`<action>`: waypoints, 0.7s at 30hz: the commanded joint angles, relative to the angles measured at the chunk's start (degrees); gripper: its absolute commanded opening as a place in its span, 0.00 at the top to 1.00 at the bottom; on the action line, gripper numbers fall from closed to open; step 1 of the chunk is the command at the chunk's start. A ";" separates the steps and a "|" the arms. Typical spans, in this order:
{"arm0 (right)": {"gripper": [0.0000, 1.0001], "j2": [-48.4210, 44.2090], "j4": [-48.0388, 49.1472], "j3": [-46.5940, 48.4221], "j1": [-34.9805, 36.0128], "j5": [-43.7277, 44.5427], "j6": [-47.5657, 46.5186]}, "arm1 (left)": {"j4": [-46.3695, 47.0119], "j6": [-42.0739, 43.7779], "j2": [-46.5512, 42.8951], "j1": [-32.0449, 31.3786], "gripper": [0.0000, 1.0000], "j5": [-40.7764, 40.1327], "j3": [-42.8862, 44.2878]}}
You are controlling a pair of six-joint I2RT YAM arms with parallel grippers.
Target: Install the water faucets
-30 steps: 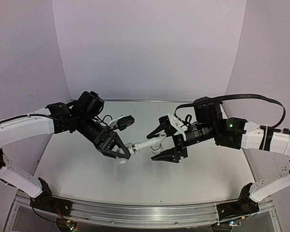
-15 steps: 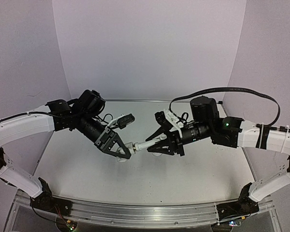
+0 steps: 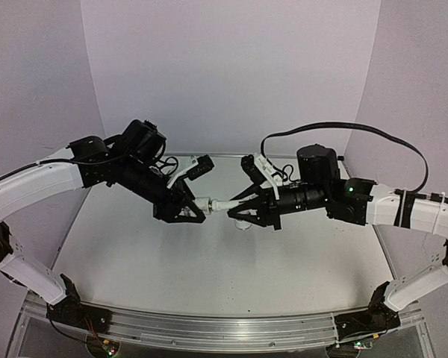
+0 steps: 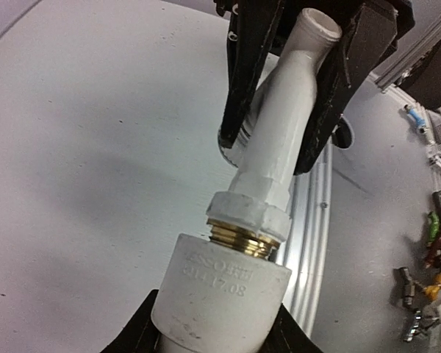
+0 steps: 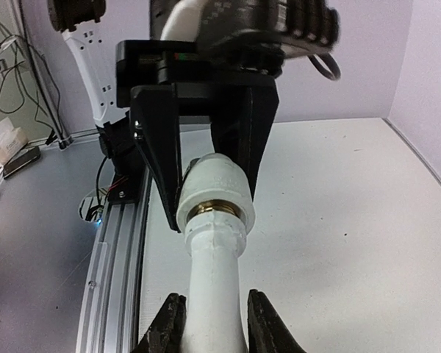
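1. Aluminium rail (image 3: 209,326): runs along the table's near edge.
2. Table (image 3: 209,276): pale grey top, bare beneath the raised parts.
3. Left gripper (image 3: 196,206): held in the air over the middle of the table, on the side toward the left edge. Its fingers (image 5: 159,158) are clamped onto the white pipe fitting (image 4: 224,294), one on each side of the round socket.
4. White pipe fitting: off the table, with embossed lettering on its wall and its mouth facing the right arm.
5. Tap (image 4: 283,118): white body in line with the fitting. Its brass-coloured threaded end (image 4: 239,237) is entered in the fitting's mouth, and a narrow band of thread shows below the hexagonal collar.
6. Right gripper (image 3: 237,211): faces the left one from the right-edge side. Its fingers (image 4: 241,81) are closed on either side of the tap's body.
7. Wall panel (image 3: 231,74): pale, behind the far edge.
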 commanded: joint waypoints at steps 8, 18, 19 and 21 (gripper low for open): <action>1.00 0.62 2.19 3.40 1.86 0.87 9.52 | 25.95 36.43 2.70 1.14 1.00 -27.19 5.97; 1.00 0.00 3.43 4.43 1.56 5.91 13.54 | 55.26 68.75 3.85 1.31 1.00 -21.18 -2.60; 1.00 -0.11 3.46 4.63 1.57 6.34 13.95 | 56.33 72.60 4.59 1.31 1.00 -20.28 -2.29; 1.00 -0.31 3.49 5.05 1.52 6.98 15.30 | 58.47 81.19 5.63 1.37 1.00 -18.97 -1.90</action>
